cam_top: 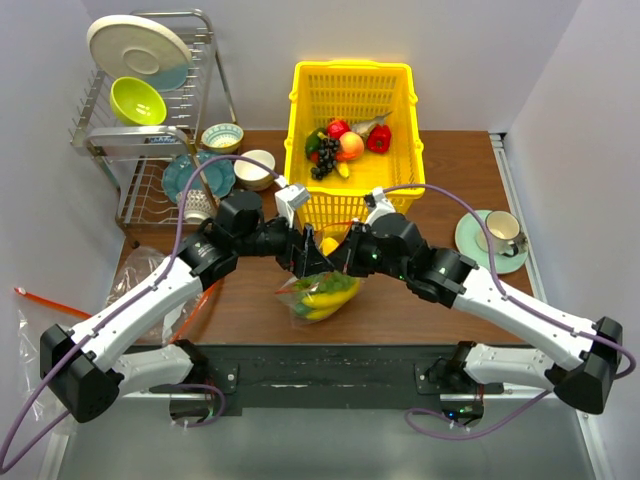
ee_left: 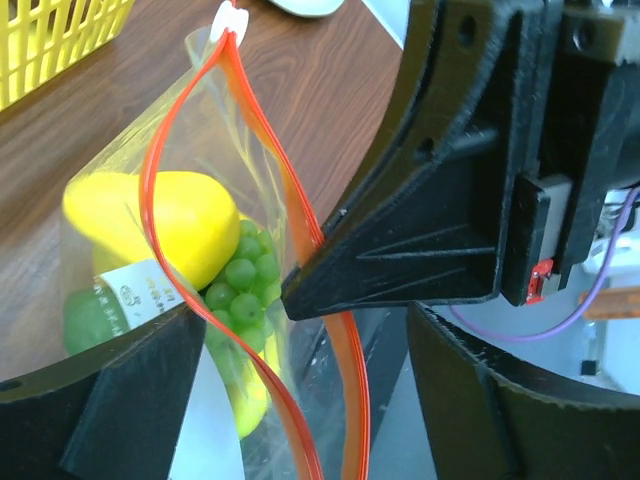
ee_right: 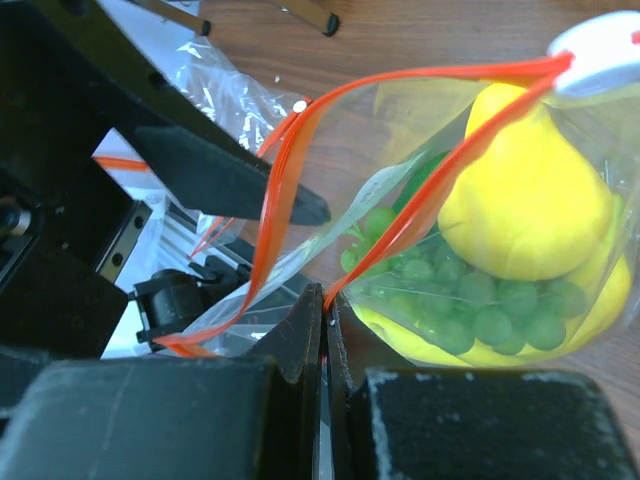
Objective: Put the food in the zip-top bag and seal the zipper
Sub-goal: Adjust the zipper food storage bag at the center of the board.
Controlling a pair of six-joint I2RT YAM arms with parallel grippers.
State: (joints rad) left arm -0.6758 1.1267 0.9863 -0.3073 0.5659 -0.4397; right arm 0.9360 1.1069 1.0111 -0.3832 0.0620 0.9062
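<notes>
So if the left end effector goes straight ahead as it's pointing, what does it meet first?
Probably the zipper, between the left end effector's open fingers, beside the right end effector; depth unclear.

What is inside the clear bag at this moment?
Inside the bag: a yellow pear, green grapes against it, a banana partly hidden behind the grapes, and a green piece partly covered by a white label. Anything beneath them is hidden.

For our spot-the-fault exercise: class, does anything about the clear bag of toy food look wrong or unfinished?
Yes. The zip-top bag holds the food, but its zipper gapes: the two orange strips bow apart mid-mouth, unsealed. The right gripper pinches one zipper strip.
</notes>
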